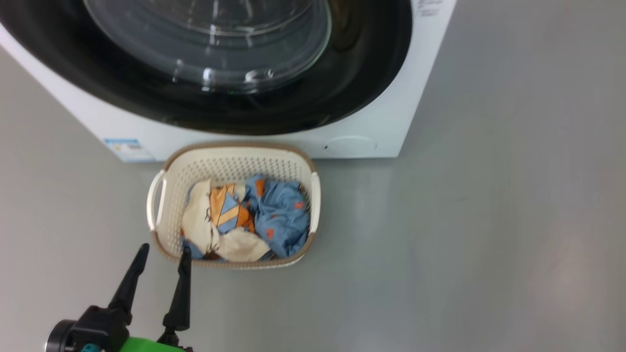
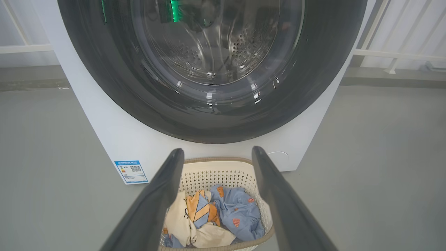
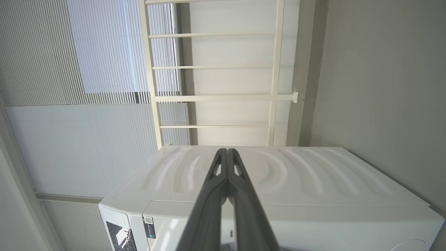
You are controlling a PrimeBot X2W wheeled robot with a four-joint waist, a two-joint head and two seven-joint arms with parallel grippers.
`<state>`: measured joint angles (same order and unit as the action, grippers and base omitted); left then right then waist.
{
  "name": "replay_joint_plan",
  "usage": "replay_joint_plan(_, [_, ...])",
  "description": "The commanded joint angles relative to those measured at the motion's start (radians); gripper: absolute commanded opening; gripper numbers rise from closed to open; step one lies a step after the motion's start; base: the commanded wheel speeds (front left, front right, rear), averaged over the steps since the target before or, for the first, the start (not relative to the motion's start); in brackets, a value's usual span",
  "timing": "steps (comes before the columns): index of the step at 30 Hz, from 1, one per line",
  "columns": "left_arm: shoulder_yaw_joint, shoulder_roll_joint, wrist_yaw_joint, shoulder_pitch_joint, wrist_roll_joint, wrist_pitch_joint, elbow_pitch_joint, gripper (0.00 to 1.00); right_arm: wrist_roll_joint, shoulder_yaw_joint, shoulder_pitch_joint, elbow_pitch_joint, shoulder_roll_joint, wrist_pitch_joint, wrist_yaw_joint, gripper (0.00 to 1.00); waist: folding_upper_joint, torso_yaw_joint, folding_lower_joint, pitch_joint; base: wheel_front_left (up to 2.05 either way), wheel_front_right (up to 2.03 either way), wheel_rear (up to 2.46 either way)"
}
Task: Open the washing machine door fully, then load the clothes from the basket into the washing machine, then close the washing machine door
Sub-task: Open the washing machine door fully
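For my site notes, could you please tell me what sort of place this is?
Probably a laundry corner: a white washing machine on bare grey floor, a basket of clothes before it.

We are looking down on the basket (image 1: 234, 166) from head and, nearer at bottom centre, left wrist; right wrist is facing the washing machine (image 3: 296, 181) sideways
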<state>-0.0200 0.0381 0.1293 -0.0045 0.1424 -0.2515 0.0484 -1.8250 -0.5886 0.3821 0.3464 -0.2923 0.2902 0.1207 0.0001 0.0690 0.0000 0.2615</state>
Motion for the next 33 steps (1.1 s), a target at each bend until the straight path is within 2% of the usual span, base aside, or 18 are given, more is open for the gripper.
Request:
replay_joint_plan(1, [0.026, 0.012, 0.001, -0.022, -0.011, -0.01, -0.03, 1.0, -0.008, 0.006, 0.035, -0.015, -0.042, 0.045, 0.01, 0.0, -0.0001, 0.047, 0.0, 0.06, 0.0, 0.0, 0.0])
replay_joint_plan(7, [0.02, 0.013, 0.001, -0.031, -0.019, -0.01, -0.06, 1.0, 0.059, 0.028, 0.183, 0.01, -0.098, 0.153, 0.01, 0.0, -0.0001, 0.088, 0.0, 0.137, 0.0, 0.0, 0.0])
replay_joint_plan(11, [0.017, 0.013, 0.001, -0.049, -0.014, -0.01, -0.078, 1.0, 0.093, 0.059, 0.313, 0.007, -0.114, 0.221, 0.01, 0.0, -0.0001, 0.122, 0.0, 0.192, 0.0, 0.0, 0.0])
replay_joint_plan(15, [0.005, 0.012, 0.001, -0.055, -0.01, -0.01, -0.077, 1.0, 0.114, 0.088, 0.37, 0.014, -0.119, 0.269, 0.01, 0.0, -0.0001, 0.142, 0.0, 0.211, 0.0, 0.0, 0.0])
replay_joint_plan(20, [0.006, 0.012, 0.001, -0.074, -0.011, -0.01, -0.08, 1.0, 0.149, 0.152, 0.459, 0.011, -0.099, 0.336, 0.01, 0.0, -0.0001, 0.164, 0.0, 0.233, 0.0, 0.0, 0.0])
replay_joint_plan(33, [-0.01, 0.012, 0.001, -0.109, 0.033, -0.01, -0.079, 1.0, 0.224, 0.251, 0.567, 0.023, -0.052, 0.4, 0.01, 0.0, -0.0001, 0.245, 0.0, 0.256, 0.0, 0.0, 0.0])
